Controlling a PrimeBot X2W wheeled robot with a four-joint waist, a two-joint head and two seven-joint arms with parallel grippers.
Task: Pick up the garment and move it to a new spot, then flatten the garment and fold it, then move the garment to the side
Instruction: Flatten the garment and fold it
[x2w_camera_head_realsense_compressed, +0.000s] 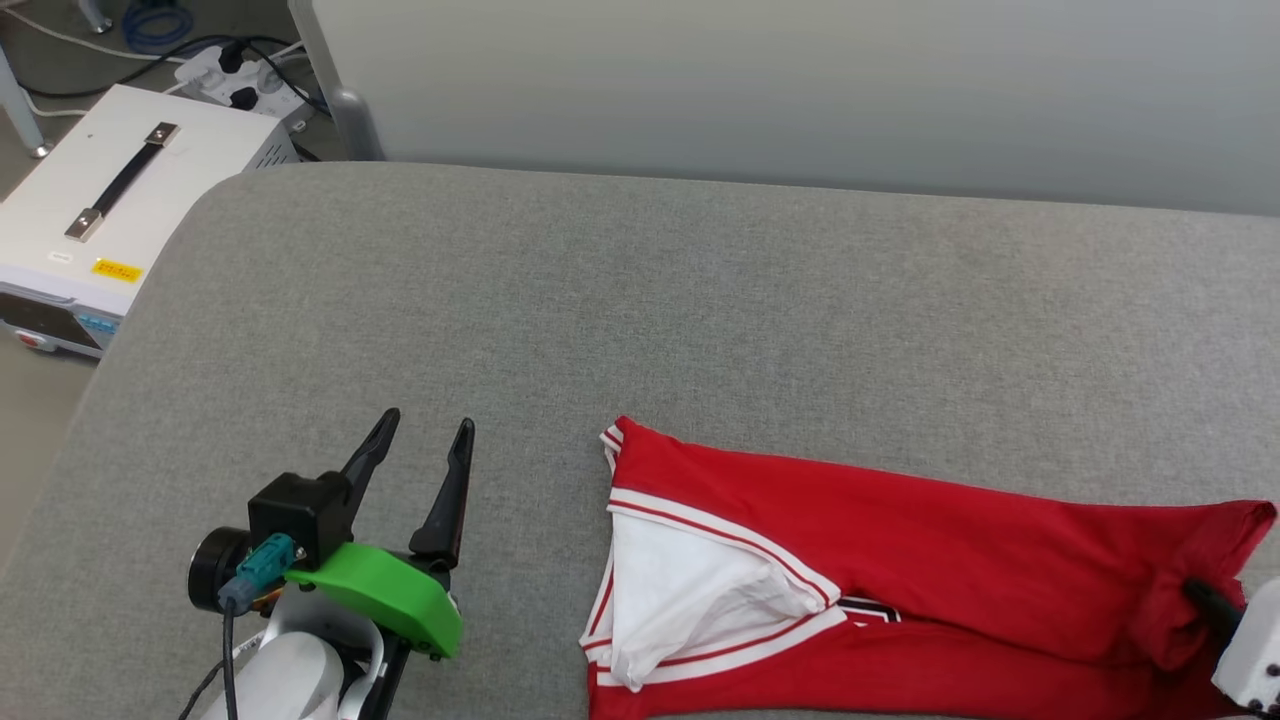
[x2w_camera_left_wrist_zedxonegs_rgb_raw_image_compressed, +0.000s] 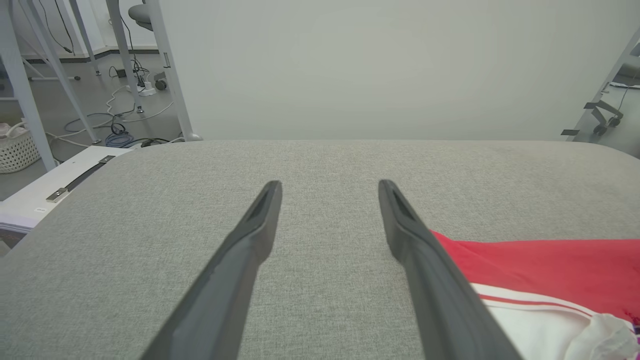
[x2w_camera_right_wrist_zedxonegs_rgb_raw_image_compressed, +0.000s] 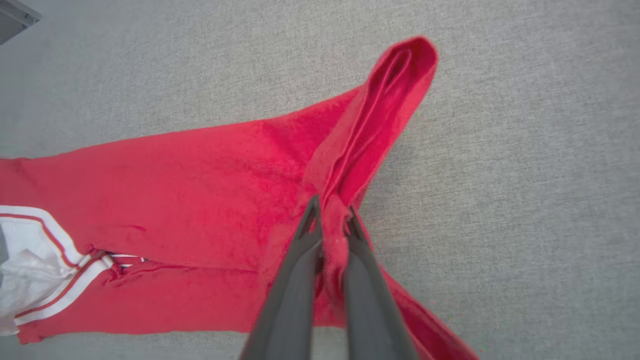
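Right claw is pressed together on the shirt, pinching a bunched fold of red cloth between its two dark fingers. From the tips a raised ridge of cloth runs away to a rounded corner. In the head view that claw bites the shirt at its right end, low at the right edge of the picture.

Over to the left claw: fingers spread wide, nothing between them, over bare bench. It sits left of the shirt, with a strip of grey showing between the two. From its own wrist camera the left claw points across the bench, and the shirt lies off to its right side, partly behind the right finger.

The shirt is stretched out sideways near the front edge of the bench. The white sleeve with its stripe trim lies at the end nearest the left claw. A scrap of black lettering peeks from a crease.

The bench is grey woven cloth with rounded corners. A pale panel stands behind its far edge. Off the left corner, a white box with a black handle sits on the floor. Beyond it are a power strip and cables. There's a wicker basket among metal legs.
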